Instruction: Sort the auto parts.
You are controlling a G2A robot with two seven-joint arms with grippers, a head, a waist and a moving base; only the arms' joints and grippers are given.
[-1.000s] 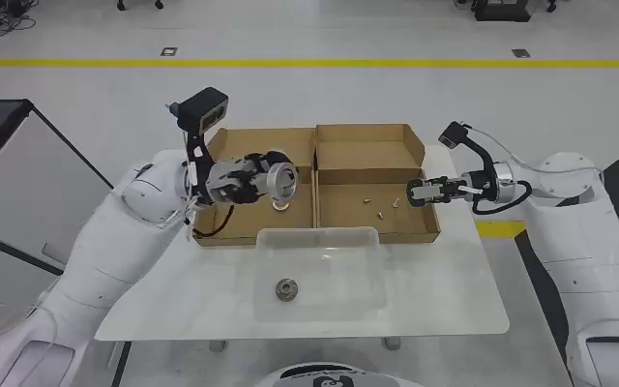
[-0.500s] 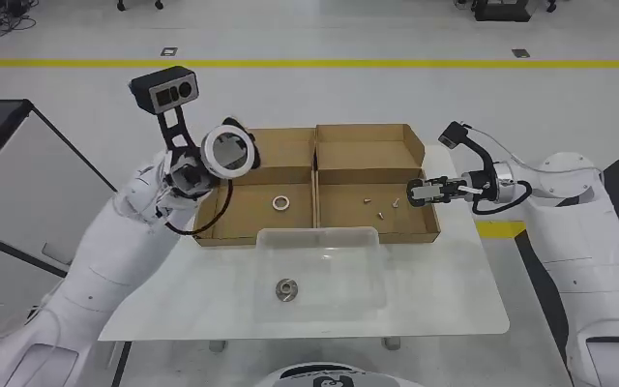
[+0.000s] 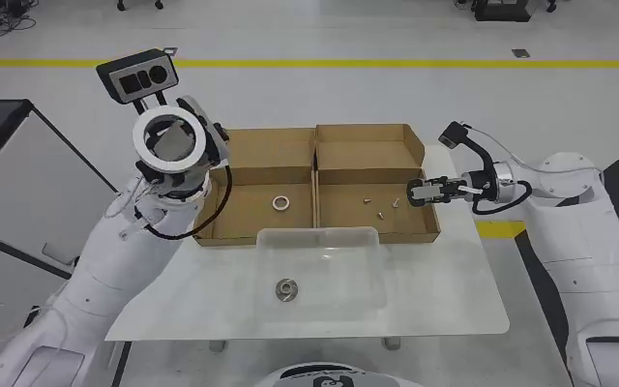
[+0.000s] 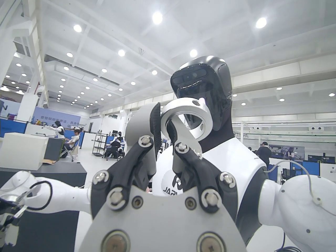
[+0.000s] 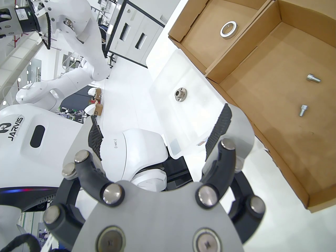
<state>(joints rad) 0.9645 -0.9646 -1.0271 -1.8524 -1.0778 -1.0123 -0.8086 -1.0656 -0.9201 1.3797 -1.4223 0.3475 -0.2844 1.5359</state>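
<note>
**Q:** Fig. 1, largest item first: what lies around your fingers?

**A:** The table (image 3: 445, 290) lies beneath my right gripper (image 3: 418, 191). On it two cardboard boxes stand side by side, touching. The right box (image 3: 348, 208) opens directly ahead of my right fingertips. The left box (image 3: 251, 208) lies beyond it, farther from them. A clear bin (image 3: 338, 276) sits just beside the boxes' front walls, off to one side of those fingers.

**Q:** And the fingers themselves?

**A:** My right fingers (image 5: 223, 124) are spread wide with nothing between them. My left gripper (image 4: 164, 121) is turned upward, well apart from the boxes. Its fingers are clenched on a metal collar (image 4: 195, 111), one finger through the bore and the other pressed against the outer wall.

**Q:** The smaller parts?

**A:** A flanged bushing (image 5: 180, 94) lies in the bin. A flat ring (image 5: 229, 30) lies in the left box. Small bolts (image 5: 313, 78) lie in the right box; of the loose parts, these are nearest my right fingertips.
</note>
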